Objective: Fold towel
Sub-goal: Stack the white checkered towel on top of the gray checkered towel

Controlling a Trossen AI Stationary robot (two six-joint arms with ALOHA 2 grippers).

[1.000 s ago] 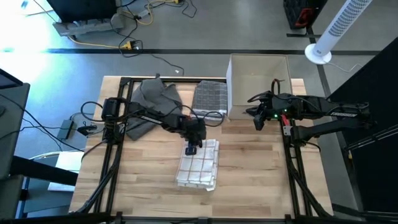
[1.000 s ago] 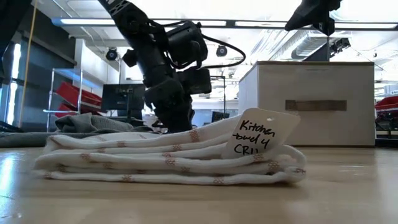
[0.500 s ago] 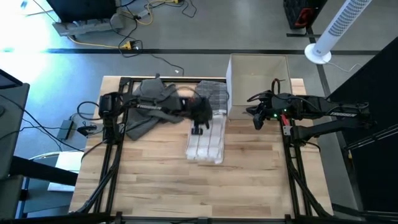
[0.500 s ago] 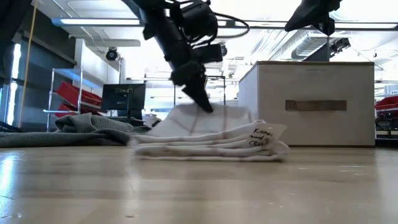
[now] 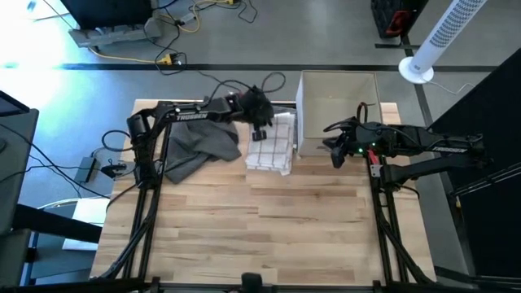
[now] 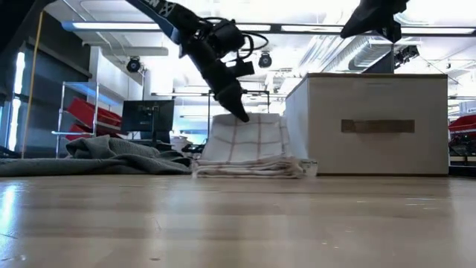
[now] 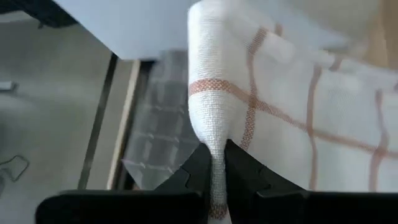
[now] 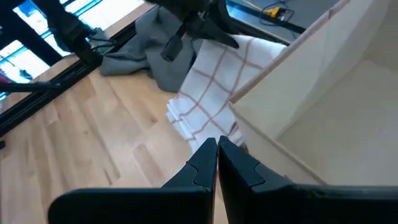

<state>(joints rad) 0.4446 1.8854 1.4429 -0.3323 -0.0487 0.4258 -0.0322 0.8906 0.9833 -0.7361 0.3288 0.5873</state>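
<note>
The white towel (image 5: 273, 145) with thin red-brown checks lies folded at the table's far side, close against the white box (image 5: 338, 106). Its lower layers (image 6: 249, 167) rest flat on the table. My left gripper (image 5: 262, 132) reaches over it from the left and is shut on its raised far end (image 6: 245, 138). My right gripper (image 5: 335, 153) hangs shut and holds nothing beside the box's near right side, above the table. My left gripper pinches a bunched fold of the towel's far end (image 7: 214, 146) between its two fingers (image 7: 239, 177). The fingers slant down from above and from the table's left (image 6: 239, 112). The held end is lifted and drapes down as a sheet; the folded layers below stay on the table.
A crumpled grey cloth (image 5: 199, 142) lies left of the towel. A grey checked cloth (image 7: 155, 134) shows under the towel's far end. The white box (image 6: 372, 123) stands just right of the towel. The table's near half (image 5: 269, 228) is bare wood.
My left gripper has gone from the table's middle toward the far edge and up, still shut on the towel. The folded towel has slid along the table with it to the box's side, and its held end has risen into a hanging sheet.
</note>
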